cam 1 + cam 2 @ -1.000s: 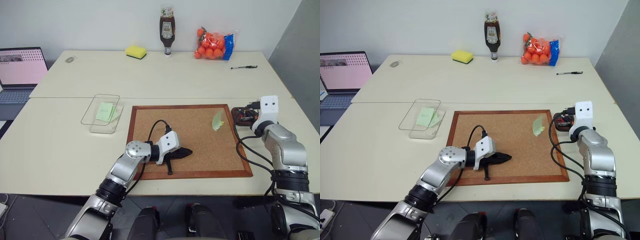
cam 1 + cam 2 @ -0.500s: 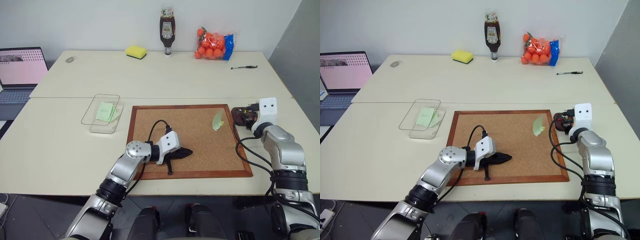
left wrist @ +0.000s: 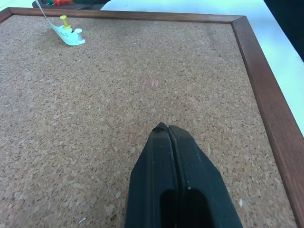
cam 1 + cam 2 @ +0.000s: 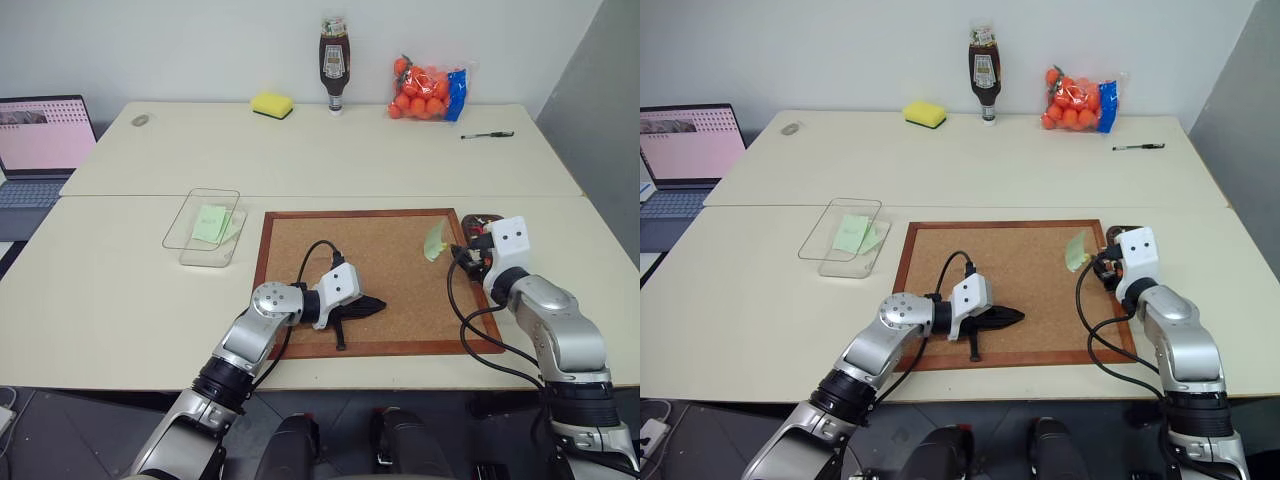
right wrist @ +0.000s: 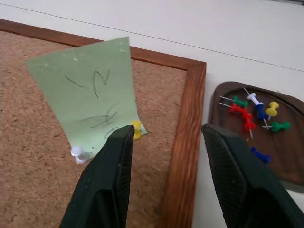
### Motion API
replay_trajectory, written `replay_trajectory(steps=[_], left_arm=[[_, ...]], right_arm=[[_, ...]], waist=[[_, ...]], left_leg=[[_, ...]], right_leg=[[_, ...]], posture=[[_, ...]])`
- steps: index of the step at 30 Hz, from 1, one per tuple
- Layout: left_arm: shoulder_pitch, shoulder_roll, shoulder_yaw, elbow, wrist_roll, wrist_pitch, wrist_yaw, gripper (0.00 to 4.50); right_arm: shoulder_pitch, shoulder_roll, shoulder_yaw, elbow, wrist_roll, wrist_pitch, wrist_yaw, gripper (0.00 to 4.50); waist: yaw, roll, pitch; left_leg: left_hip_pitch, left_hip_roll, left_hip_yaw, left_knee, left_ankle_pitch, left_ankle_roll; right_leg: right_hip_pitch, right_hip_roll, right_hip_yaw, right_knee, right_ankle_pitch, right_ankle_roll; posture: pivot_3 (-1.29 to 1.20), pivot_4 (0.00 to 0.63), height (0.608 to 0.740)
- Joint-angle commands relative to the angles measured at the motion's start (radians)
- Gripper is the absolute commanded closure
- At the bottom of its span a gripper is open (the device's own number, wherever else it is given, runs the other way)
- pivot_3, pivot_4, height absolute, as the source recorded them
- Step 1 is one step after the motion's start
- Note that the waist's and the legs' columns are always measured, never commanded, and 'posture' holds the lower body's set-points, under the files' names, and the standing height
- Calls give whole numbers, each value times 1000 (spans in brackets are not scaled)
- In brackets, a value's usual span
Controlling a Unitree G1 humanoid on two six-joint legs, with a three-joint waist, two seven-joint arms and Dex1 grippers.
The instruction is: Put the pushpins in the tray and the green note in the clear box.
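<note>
Right gripper partly open, straddling board edge. Note at its 11 o'clock, pinned by yellow pin and white pin. Pins tiny, slippery: you pinch heads. Note thin, tears easy. Tray at 2 o'clock. Left gripper pressed together.

So the green note is a pale green square with some pen scribbles, curling up off the cork board near its right edge, pinned along one edge by a yellow pushpin and a white pushpin. The tray is a small dark brown dish on the table just beside the board's frame, holding loose pushpins in red, green, blue, yellow and white. The clear box sits left of the board with green paper in it.
</note>
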Motion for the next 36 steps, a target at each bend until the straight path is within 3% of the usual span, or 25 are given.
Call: replay_trajectory(steps=[1, 12, 13, 24, 36], left_arm=[[-3, -1, -16, 4, 9, -5, -9, 4500], [0, -5, -17, 1, 10, -3, -5, 4500], [0, -5, -17, 0, 10, -3, -5, 4500], [1, -4, -16, -5, 10, 0, -2, 4500], [6, -4, -23, -11, 13, 6, -1, 4500]], right_arm=[[-33, 9, 14, 20, -18, -43, -3, 2120], [-98, 19, 34, 151, -48, -108, 2, 2120], [-99, 19, 34, 154, -48, -107, 4, 2471], [-103, 37, 18, 139, -28, -80, 10, 4435], [-111, 57, -31, 25, 22, -12, -19, 4435]], waist=[[0, 0, 0], [0, 0, 0], [0, 0, 0], [0, 0, 0], [0, 0, 0]], left_leg=[[0, 0, 0, 0, 0, 0], [0, 0, 0, 0, 0, 0], [0, 0, 0, 0, 0, 0], [0, 0, 0, 0, 0, 0], [0, 0, 0, 0, 0, 0]], right_leg=[[0, 0, 0, 0, 0, 0], [0, 0, 0, 0, 0, 0], [0, 0, 0, 0, 0, 0], [0, 0, 1, 0, 0, 0], [0, 0, 1, 0, 0, 0]], posture=[[0, 150, 740], [0, 150, 740], [0, 150, 740], [0, 150, 740], [0, 150, 740]])
